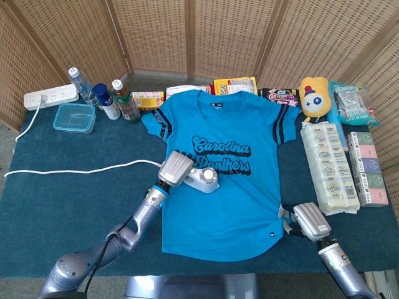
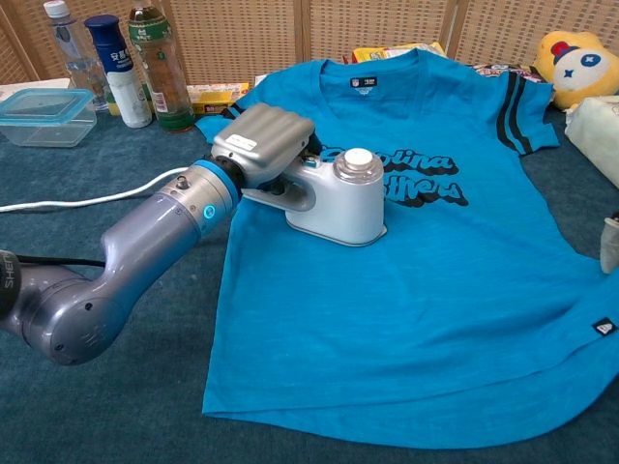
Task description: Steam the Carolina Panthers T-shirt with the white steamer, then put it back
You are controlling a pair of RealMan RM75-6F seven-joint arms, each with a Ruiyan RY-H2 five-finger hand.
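The blue Carolina Panthers T-shirt [image 1: 224, 187] [image 2: 426, 290] lies flat in the middle of the dark green table [image 1: 68, 199]. My left hand [image 1: 175, 169] [image 2: 263, 143] grips the handle of the white steamer [image 1: 202, 179] [image 2: 338, 198], which sits on the shirt over the lower left edge of the printed lettering. Its white cord [image 1: 75, 169] [image 2: 77, 201] runs left across the table. My right hand [image 1: 310, 221] rests at the shirt's lower right hem, fingers curled at the cloth edge; only a sliver of the right hand [image 2: 609, 242] shows in the chest view.
Bottles [image 1: 112, 99] [image 2: 116, 58], a clear lidded box [image 1: 75, 118] [image 2: 44, 114] and a power strip [image 1: 50, 96] stand at the back left. Snack packs [image 1: 234, 86] line the back edge. A yellow plush toy [image 1: 315, 96] [image 2: 580, 63] and packaged goods [image 1: 330, 168] fill the right side.
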